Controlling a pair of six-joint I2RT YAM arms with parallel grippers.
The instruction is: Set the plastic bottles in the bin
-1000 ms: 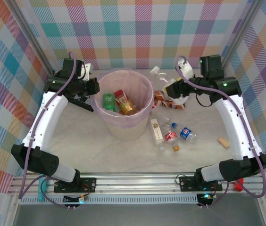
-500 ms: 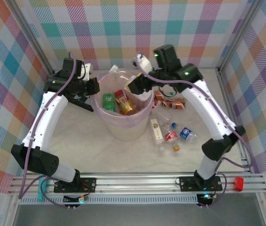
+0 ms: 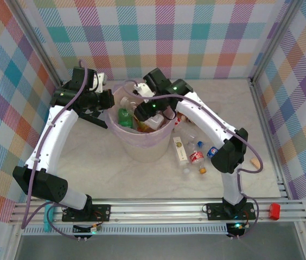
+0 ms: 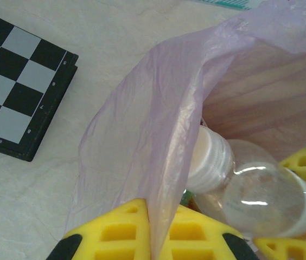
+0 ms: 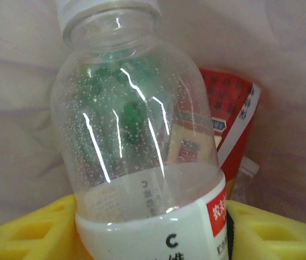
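Note:
The bin (image 3: pixel 142 145) is a pale pink bucket lined with a lilac bag (image 4: pixel 158 119). My left gripper (image 3: pixel 109 101) (image 4: pixel 155 230) is shut on the bag's edge at the bin's left rim. Over the bin's mouth, my right gripper (image 3: pixel 148 115) (image 5: pixel 153 241) is shut on a clear bottle with a white label (image 5: pixel 136 135) (image 4: pixel 261 197) (image 3: pixel 154 122), its cap pointing left toward the bin's left rim. Inside lie a green bottle (image 3: pixel 124 116) and a red and gold packet. Several plastic bottles lie on the table right of the bin, among them a red-labelled one (image 3: pixel 196 157) and a blue-labelled one (image 3: pixel 214 152).
A black-and-white checkerboard (image 4: pixel 17 97) lies flat on the table left of the bin. A small tan cork-like piece (image 3: pixel 256 163) sits at the right. The right arm (image 3: pixel 207 122) stretches over the table to the bin's mouth. Metal frame posts and checked walls close in the table.
The right arm swung from the back right of the table leftward, carrying the clear bottle to above the bin's mouth. The left arm has stayed put on the bag.

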